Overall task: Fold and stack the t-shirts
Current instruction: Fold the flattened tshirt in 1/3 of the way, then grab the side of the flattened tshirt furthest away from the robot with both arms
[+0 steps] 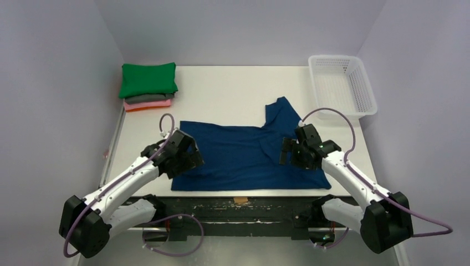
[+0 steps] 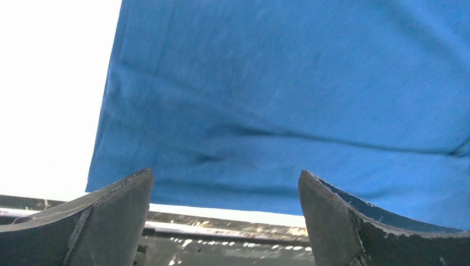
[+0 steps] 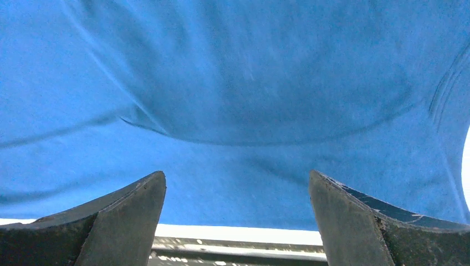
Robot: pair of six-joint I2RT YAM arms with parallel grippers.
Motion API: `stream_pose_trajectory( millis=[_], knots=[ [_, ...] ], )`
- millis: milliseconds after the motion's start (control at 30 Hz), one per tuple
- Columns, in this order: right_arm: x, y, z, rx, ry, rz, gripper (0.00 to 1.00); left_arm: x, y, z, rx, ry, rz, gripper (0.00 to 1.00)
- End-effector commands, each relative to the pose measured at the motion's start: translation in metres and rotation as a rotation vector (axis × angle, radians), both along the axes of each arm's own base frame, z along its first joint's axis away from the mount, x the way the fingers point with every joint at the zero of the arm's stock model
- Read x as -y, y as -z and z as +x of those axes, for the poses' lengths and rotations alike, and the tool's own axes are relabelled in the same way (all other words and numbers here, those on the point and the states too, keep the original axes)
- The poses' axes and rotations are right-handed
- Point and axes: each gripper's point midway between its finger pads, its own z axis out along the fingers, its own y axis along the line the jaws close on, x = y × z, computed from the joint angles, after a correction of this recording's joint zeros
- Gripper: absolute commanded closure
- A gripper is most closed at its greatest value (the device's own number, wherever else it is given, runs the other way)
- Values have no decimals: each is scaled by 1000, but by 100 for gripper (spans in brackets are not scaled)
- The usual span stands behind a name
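Tabletop (image 1: 221, 88), white and smooth, carries everything. Largest on it is the navy t-shirt (image 1: 238, 155), soft knit cloth spread flat at the near middle, faintly creased, with one sleeve angling toward the far right. At the far right corner sits a white plastic mesh basket (image 1: 368, 91). At the far left, folded tees are stacked: green t-shirt (image 1: 148, 79) on top, grey t-shirt (image 1: 149, 98) under it, pink-orange t-shirt (image 1: 147, 104) lowest. Left gripper (image 2: 224, 173) and right gripper (image 3: 237, 173) both gape wide over the navy hem, gripping nothing.
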Motion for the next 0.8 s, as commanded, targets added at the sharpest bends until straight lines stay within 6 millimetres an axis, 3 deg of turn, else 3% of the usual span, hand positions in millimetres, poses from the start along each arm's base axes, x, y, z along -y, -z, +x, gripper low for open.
stream_pose_trajectory(
  millis=[0,133,333,500,767],
  knots=[
    [-8,-51,64,195,43,-3,1,-14,-46,60,151,-35,65,0],
    [-25,-69,113,264,42,16,1,-25,-50,113,153,-52,56,0],
    [-30,-87,183,300,35,-42,1,-45,-47,189,89,-88,111,5],
    [-41,-76,211,280,-2,-17,2,-57,-23,237,-12,-113,110,18],
    [-45,-54,229,230,-11,12,3,-74,13,273,-90,-159,106,27]
  ],
)
